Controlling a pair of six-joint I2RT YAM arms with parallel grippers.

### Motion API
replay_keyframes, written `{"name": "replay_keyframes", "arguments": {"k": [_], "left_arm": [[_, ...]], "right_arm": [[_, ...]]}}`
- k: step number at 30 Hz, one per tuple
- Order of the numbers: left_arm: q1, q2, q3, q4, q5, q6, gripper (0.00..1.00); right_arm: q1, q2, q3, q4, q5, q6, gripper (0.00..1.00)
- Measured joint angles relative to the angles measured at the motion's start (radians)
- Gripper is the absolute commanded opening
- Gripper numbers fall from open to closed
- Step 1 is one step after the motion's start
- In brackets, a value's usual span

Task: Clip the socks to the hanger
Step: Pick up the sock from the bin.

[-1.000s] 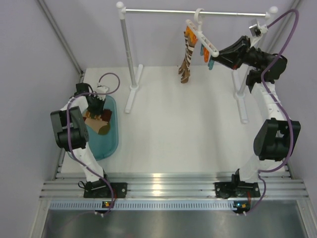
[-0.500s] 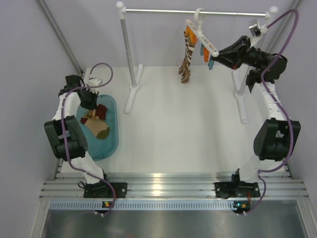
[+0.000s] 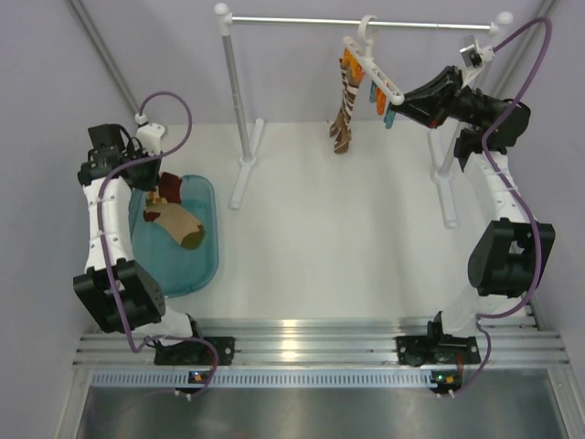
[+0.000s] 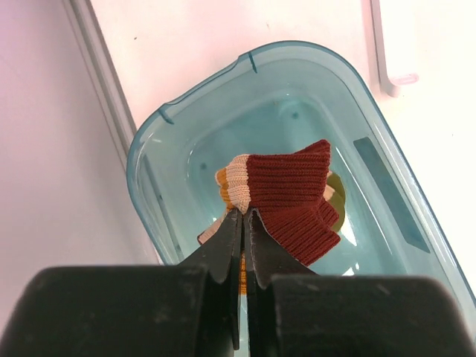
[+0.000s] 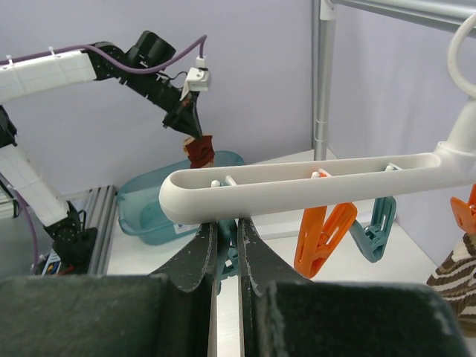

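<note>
- Left hand (image 4: 244, 223) is clamped tight on a tan sock (image 4: 286, 197) with a maroon end. It's dangling the sock over the teal tub (image 4: 171, 111), left side of the top view.
- second sock (image 3: 186, 229), tan with a dark tip, lies inside that tub, which sits on the white desk (image 3: 329, 229).
- right hand (image 5: 227, 230), upper right of the top view, is squeezed together on a teal clip (image 5: 226, 253) under the free end of the white hanger (image 5: 312, 182).
- orange clip (image 5: 321, 234) hangs just beside it on the same bar.
- brown-and-white sock (image 3: 344, 114) is clipped up at the hanger's other end, top middle, and the hanger hooks over the metal rail (image 3: 292, 19).
</note>
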Motion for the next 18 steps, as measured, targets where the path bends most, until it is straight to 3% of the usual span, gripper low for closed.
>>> {"name": "replay_keyframes", "arguments": {"k": [12,18], "left_arm": [[0.04,-0.167,0.032,0.067,-0.097,0.003,0.0],[0.035,-0.237,-0.032,0.056,0.016,0.085,0.0]], "right_arm": [[0.0,-0.003,-0.001,0.0,0.0,0.0,0.0],[0.0,-0.003,-0.003,0.0,0.0,0.0,0.0]]}}
